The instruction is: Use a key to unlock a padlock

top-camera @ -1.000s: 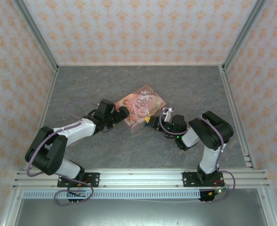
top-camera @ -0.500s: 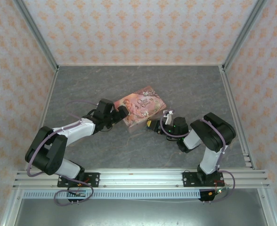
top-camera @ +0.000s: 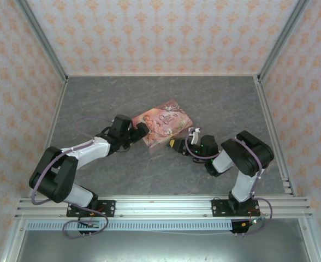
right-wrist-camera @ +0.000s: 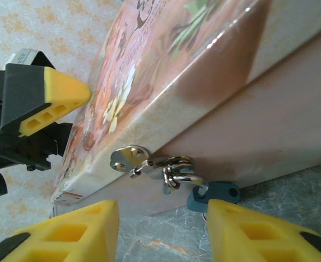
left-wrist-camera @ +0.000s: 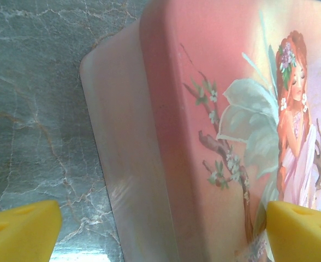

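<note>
"Two grippers at the tin, then. How did the left gripper stand?"

"Wide open. From its wrist camera the yellow fingertips sat to either side of one rounded corner of the pink tin. One was over the grey marbled table, with bare surface between it and the tin's wall. The other was over the painted lid. It had hold of nothing."

"And the right gripper?"

"Partly open, the jaws apart with nothing between them. It was low to the table and faced the tin's side wall."

"Where was the padlock?"

"Hanging from the tin's metal clasp, against that wall and just beyond the right gripper's fingertips. It was small and teal. A silver loop rose from it into the clasp. The clasp's round silver plate was fixed to the lid's edge."

"Was the key in the lock?"

"I could not make out a key, nor tell whether the lock was shut."

"And from above?"

"The tin lay askew near the middle of the table. The left gripper was at its left corner and the right gripper at its near edge, both arms reaching inward."
</note>
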`<state>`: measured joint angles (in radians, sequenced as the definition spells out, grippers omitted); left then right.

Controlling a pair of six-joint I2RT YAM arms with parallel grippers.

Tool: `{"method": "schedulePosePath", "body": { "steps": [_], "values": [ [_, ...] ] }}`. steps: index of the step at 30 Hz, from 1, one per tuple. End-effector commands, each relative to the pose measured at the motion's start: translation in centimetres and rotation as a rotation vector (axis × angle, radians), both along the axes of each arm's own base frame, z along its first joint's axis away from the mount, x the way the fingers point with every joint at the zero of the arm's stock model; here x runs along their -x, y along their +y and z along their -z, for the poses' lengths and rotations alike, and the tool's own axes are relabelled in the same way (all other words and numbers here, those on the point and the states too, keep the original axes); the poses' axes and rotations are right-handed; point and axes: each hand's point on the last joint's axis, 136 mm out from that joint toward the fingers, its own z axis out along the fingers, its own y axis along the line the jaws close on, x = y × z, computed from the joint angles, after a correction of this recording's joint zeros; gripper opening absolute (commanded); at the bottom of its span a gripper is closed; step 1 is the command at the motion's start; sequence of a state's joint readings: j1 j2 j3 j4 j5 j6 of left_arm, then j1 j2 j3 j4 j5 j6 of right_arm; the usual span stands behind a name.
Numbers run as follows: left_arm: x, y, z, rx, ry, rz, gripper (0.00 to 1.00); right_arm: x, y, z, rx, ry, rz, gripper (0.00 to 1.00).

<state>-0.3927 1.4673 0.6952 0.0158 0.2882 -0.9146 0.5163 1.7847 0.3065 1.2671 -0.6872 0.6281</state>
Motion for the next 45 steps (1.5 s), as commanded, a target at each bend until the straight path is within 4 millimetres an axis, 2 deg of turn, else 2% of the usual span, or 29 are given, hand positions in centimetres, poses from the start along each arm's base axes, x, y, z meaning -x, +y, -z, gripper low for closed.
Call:
{"method": "schedulePosePath", "body": {
  "steps": [1, 6, 17, 21, 26, 34, 45],
  "values": [
    [4.9, 4.5, 6.1, -0.202, 0.248, -0.043, 0.94, -0.3, 0.0, -0.5, 0.029, -0.048, 0.007, 0.53],
    [4.9, 4.5, 6.2, -0.203, 0.249, -0.042, 0.94, -0.9, 0.4, -0.3, 0.037, -0.052, -0.004, 0.59],
    [4.8, 4.5, 6.3, -0.203, 0.251, -0.043, 0.94, -1.6, 2.2, -0.9, -0.022, -0.071, -0.073, 0.58],
    [4.8, 4.5, 6.2, -0.203, 0.250, -0.044, 0.94, -1.3, 2.2, -1.2, -0.033, -0.076, -0.083, 0.53],
    [4.8, 4.5, 6.2, -0.205, 0.250, -0.043, 0.94, -0.9, 1.9, -1.3, -0.023, -0.082, -0.083, 0.42],
    [4.9, 4.6, 6.2, -0.203, 0.250, -0.045, 0.94, -0.6, 1.6, -1.1, -0.003, -0.077, -0.078, 0.33],
    [4.9, 4.7, 6.2, -0.205, 0.250, -0.045, 0.94, -0.7, 1.5, -0.9, 0.007, -0.069, -0.067, 0.13]
  ]
}}
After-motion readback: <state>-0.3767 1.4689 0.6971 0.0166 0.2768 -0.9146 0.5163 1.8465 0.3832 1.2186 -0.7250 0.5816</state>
